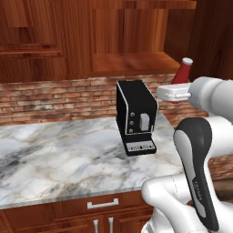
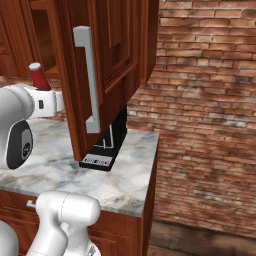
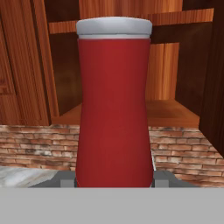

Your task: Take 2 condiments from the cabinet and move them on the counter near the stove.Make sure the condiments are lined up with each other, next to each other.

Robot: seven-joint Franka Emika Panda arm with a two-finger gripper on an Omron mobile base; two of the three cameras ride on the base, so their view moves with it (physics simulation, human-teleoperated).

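arm [image 1: 200, 150] raised, elbow bent | jaws closed on load, level

text: none legible; coffee machine [image 1: 135, 116] front: marks too small to read; red bottle [image 3: 114, 105]: plain

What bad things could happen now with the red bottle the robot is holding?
1. The tool pinches the red bottle only near its bottom, so the tall bottle might tip or slip out while it is carried.
2. The bottle hangs in the air above the counter; if dropped, it could roll away.
3. The black coffee machine stands just beside the arm, so a wide swing might bump it.
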